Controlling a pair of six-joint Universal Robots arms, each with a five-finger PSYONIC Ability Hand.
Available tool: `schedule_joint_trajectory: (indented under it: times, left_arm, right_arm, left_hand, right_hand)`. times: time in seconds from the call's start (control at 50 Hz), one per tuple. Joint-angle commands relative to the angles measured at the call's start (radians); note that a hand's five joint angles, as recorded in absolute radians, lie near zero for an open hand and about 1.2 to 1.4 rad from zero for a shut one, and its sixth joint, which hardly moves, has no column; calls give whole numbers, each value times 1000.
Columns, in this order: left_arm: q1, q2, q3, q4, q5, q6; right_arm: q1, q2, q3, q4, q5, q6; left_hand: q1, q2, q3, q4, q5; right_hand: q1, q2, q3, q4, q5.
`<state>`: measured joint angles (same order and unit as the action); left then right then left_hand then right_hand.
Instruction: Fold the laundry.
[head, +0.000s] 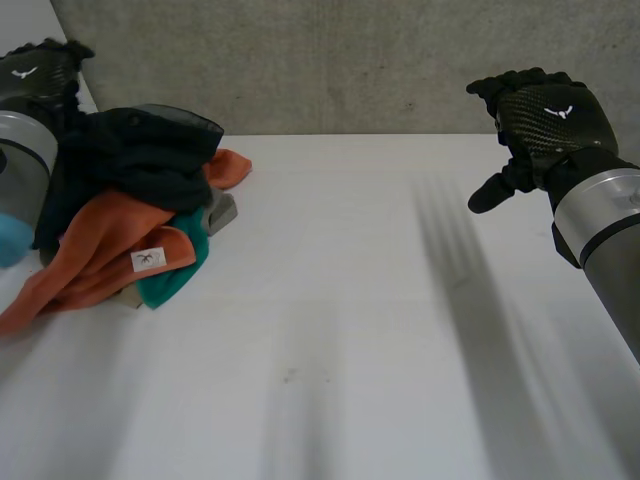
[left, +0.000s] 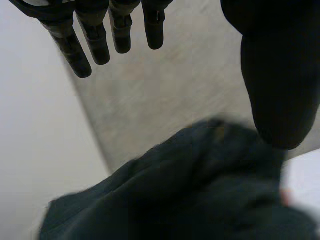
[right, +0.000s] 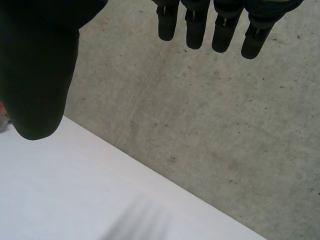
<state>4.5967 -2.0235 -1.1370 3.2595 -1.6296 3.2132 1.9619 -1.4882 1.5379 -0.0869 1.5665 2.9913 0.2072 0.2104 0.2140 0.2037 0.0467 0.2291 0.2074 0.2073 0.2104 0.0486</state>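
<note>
**Both hands empty, heap not yet touched**

I have the laundry as one heap at about ten o'clock on the white table (head: 360, 340); a dark garment (head: 140, 160) lies on top, an orange cloth (head: 95, 250) spills out below it toward eight o'clock, a teal cloth (head: 178, 272) shows at the heap's five o'clock side, and a grey piece (head: 222, 212) pokes out at its three o'clock side.

My left hand (head: 42, 68) hangs over the heap's far side, fingers (left: 95, 47) straight and spread from the thumb, holding nothing; the dark garment sits under its palm, apart from the fingertips. My right hand (head: 545, 115) is raised at two o'clock, well apart from the heap, fingers loosely extended and empty, by the concrete wall (head: 350, 60).

Nothing is folded yet, I judge; the risk lies in the first pick. The layers look tangled, so closing on the dark garment may catch the orange cloth too and haul the whole heap up; I cannot make out the table's nine o'clock edge past the heap, so a sideways drag might tip a piece off; what the grey piece is I cannot tell.
</note>
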Motion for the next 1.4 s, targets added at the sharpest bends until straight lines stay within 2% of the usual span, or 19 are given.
schedule_joint_trajectory:
  times: [0.02,0.14,0.22,0.28,0.44,0.58,0.66,0.68,0.78,0.82,0.88,0.94,0.96,1.06,1.2,1.24,1.26,1.32,1.4]
  left_arm:
    - [108,-343,325,26,8,166]
    - [123,-480,441,72,13,235]
    - [105,-480,412,138,28,232]
    - [79,-443,369,160,36,209]
    - [-44,-157,152,298,56,36]
    - [-237,46,-15,339,194,-36]
    - [-401,43,-87,339,280,-43]
    - [-476,22,-110,342,296,-43]
    - [-614,-117,-112,339,304,-33]
    - [-630,-163,-107,339,303,-30]
    - [-644,-228,-104,321,303,-29]
    - [-651,-225,-109,296,303,-30]
    - [-648,-213,-112,278,301,-29]
    - [-613,-72,-127,243,300,-33]
    - [-422,107,-188,224,298,-23]
    - [-371,100,-188,217,294,-9]
    - [-313,79,-181,206,286,17]
    - [-242,25,-159,195,268,80]
    - [-179,-172,-45,190,243,283]
  right_arm:
    - [3,3,1,-1,0,-2]
    - [0,12,1,-1,0,-2]
    - [-3,19,-1,-1,0,-2]
    - [-3,19,-4,-2,0,-5]
    - [-6,17,-10,-1,0,-15]
    - [-8,17,-15,-1,0,-15]
    - [-34,14,-16,-1,0,-15]
    - [-37,11,-16,-1,0,-15]
    - [-48,6,-16,-1,0,-15]
    - [-49,6,-18,-1,0,-17]
    - [-60,6,-18,-2,0,-17]
    - [-74,6,-19,-1,0,-18]
    - [-77,6,-19,-2,0,-18]
    - [-94,9,-24,1,-3,-35]
    - [-81,31,-19,3,-11,-78]
    - [-81,40,-18,3,-11,-83]
    - [-80,51,-18,3,-11,-86]
    - [-80,66,-15,4,-11,-91]
    - [-80,82,-10,6,-11,-104]
  left_hand:
    - [-33,-36,-39,-29,-47]
    - [53,50,46,56,39]
    - [1186,1183,1179,1190,1172]
    - [1189,1186,1182,1193,1175]
    - [1189,1186,1182,1193,1175]
    - [1189,1186,1182,1193,1175]
    - [1189,1186,1182,1193,1175]
    - [1189,1186,1182,1193,1175]
    - [1189,1186,1182,1193,1175]
    - [1189,1186,1182,1193,1175]
    - [561,558,554,564,547]
    - [90,87,83,94,76]
    - [7,4,0,11,-7]
    - [-5,-9,-12,-2,-19]
    - [-17,-20,-24,-14,-31]
    - [-11,-15,-18,-8,-25]
    - [-11,-15,-18,-8,-25]
    - [-11,-15,-18,-8,-25]
    - [-11,-15,-18,-8,-25]
  right_hand:
    - [-55,-33,-33,-36,-49]
    - [-55,-33,-33,-36,-49]
    - [-55,-33,-33,-36,-49]
    - [-55,-33,-33,-36,-49]
    - [-55,-33,-33,-36,-49]
    - [-55,-33,-33,-36,-49]
    - [-55,-33,-33,-36,-49]
    - [-55,-33,-33,-36,-49]
    - [-55,-33,-33,-36,-49]
    - [-55,-33,-33,-36,-49]
    - [-55,-33,-33,-36,-49]
    - [-55,-33,-33,-36,-49]
    - [-55,-33,-33,-36,-49]
    - [-55,-33,-33,-36,-49]
    - [-55,-33,-33,-36,-49]
    - [-55,-33,-33,-36,-49]
    - [-55,-33,-33,-36,-49]
    - [-55,-33,-33,-36,-49]
    - [-55,-33,-33,-36,-49]
